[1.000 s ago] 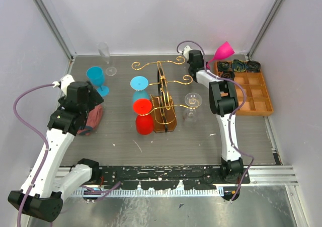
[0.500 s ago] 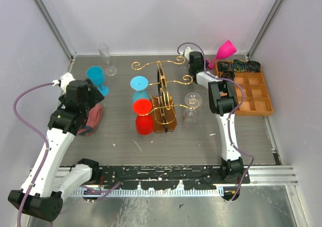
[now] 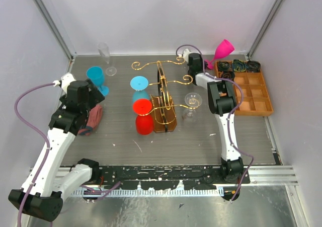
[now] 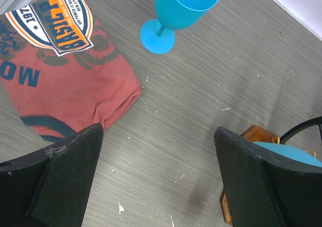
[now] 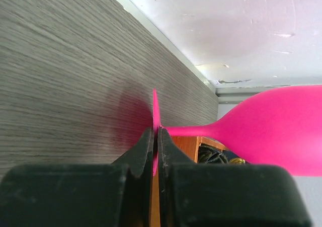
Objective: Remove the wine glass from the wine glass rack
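Note:
The gold wire wine glass rack (image 3: pixel 162 93) stands mid-table on its brown base. A blue glass (image 3: pixel 139 87) and a red glass (image 3: pixel 143 115) hang on its left arms, a clear glass (image 3: pixel 192 104) on its right. My right gripper (image 3: pixel 205 64) is shut on the foot of a pink wine glass (image 3: pixel 222 51), holding it tilted in the air at the back right, away from the rack. In the right wrist view my fingers (image 5: pixel 142 151) pinch the thin pink foot (image 5: pixel 155 117) and the bowl (image 5: pixel 274 129) points right. My left gripper (image 3: pixel 93 103) is open and empty above the table (image 4: pixel 201 86), left of the rack.
A blue goblet (image 3: pixel 95 79) stands at the back left, also in the left wrist view (image 4: pixel 181 8). A red printed cloth (image 4: pixel 65 81) lies under my left arm. A clear glass (image 3: pixel 106 57) stands by the back wall. An orange wooden compartment tray (image 3: pixel 249 88) sits at the right.
The right gripper has barely moved the pink glass. The left arm has barely moved.

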Tool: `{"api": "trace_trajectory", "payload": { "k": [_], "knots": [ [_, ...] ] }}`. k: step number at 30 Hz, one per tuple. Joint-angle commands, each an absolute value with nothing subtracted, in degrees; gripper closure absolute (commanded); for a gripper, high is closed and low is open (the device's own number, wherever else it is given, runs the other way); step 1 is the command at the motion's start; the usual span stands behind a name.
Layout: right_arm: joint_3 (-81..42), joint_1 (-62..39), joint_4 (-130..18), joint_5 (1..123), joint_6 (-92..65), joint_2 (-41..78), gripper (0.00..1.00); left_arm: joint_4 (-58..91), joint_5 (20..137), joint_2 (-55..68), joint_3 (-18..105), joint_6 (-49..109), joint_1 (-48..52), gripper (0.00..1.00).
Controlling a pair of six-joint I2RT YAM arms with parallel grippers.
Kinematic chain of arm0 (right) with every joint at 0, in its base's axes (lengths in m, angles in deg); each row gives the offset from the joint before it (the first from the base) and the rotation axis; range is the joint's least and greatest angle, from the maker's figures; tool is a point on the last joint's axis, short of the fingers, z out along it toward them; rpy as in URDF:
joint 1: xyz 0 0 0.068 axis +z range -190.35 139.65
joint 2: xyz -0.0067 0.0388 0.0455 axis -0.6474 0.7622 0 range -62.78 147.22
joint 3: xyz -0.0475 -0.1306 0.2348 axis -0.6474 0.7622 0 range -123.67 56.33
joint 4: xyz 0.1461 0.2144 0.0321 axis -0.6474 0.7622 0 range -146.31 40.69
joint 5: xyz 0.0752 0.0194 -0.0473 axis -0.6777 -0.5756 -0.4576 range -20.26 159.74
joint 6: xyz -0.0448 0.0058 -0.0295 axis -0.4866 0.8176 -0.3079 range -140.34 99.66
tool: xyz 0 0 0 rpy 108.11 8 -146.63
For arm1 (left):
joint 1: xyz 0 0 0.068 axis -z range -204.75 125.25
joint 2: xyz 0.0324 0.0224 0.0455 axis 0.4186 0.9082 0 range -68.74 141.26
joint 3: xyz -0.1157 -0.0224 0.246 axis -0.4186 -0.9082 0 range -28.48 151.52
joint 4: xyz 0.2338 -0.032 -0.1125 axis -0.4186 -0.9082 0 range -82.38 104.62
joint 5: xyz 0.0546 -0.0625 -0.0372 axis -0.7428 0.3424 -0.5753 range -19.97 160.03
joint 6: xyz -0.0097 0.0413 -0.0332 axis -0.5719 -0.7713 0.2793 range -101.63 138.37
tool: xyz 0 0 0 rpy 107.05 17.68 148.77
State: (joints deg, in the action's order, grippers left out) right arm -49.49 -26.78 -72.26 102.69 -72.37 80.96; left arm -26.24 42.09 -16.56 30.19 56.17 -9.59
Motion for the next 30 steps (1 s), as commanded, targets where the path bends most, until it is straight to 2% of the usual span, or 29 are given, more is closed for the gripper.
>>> {"api": "trace_trajectory", "payload": {
  "k": [1,14,16,21,30],
  "knots": [
    [-48.56,-25.70,-66.65,99.52,-69.56,81.77,0.99,-24.85,41.30,-17.02,29.84,56.52,-9.58,0.02],
    [-47.51,-23.71,-58.67,93.53,-66.28,81.49,0.98,-25.24,40.70,-17.48,29.10,56.58,-9.59,0.02],
    [-47.75,-23.54,-57.72,93.02,-66.00,81.67,0.94,-25.12,40.87,-17.34,29.09,56.60,-9.63,0.02],
    [-48.30,-23.27,-56.16,92.87,-65.76,81.65,0.76,-25.02,40.44,-17.04,29.00,56.60,-9.55,0.02],
    [-46.55,-23.28,-53.49,87.41,-62.33,79.27,0.65,-25.15,39.86,-17.30,29.10,56.35,-9.63,0.02]
  ]
}}
